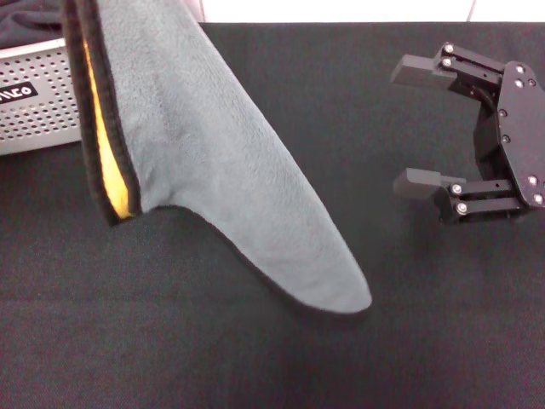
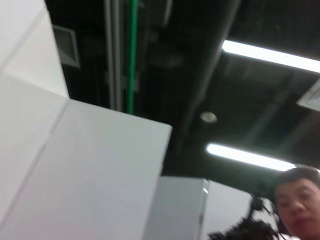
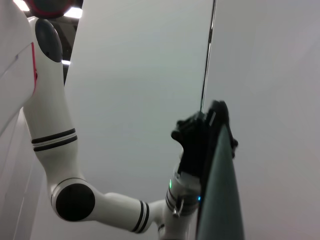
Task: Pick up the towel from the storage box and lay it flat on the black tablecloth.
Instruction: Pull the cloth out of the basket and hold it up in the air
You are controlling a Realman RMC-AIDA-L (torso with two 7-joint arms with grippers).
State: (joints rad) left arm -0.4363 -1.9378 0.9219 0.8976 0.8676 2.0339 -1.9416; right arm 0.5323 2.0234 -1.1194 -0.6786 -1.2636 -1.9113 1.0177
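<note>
Your grey-green terry towel with dark edge trim [image 1: 213,162] hangs lifted above the large black textured tablecloth [image 1: 409,358] covering the desk, its pointed lower corner just touching or nearly touching the cloth. A yellow underside shows along the folded edge nearest the light grey perforated plastic storage box [image 1: 38,98], which sits beyond and to the side of the hanging cloth.

From the right wrist view, the left gripper [image 3: 202,142] is up high with the towel draped below its fingers; it is gripping the towel's top edge, though the fingers themselves are mostly hidden by fabric. The right gripper [image 1: 417,128] waits well apart from the towel's free edge, its fingers spread wide with nothing between them.

Watch these risks. The towel is doubled over itself, so if you simply lower it, it will likely land folded or bunched, not flat. A single pinch point lets the cloth swing and twist. If your right fingers reach for the dangling corner, they may catch the tablecloth underneath and drag it.
</note>
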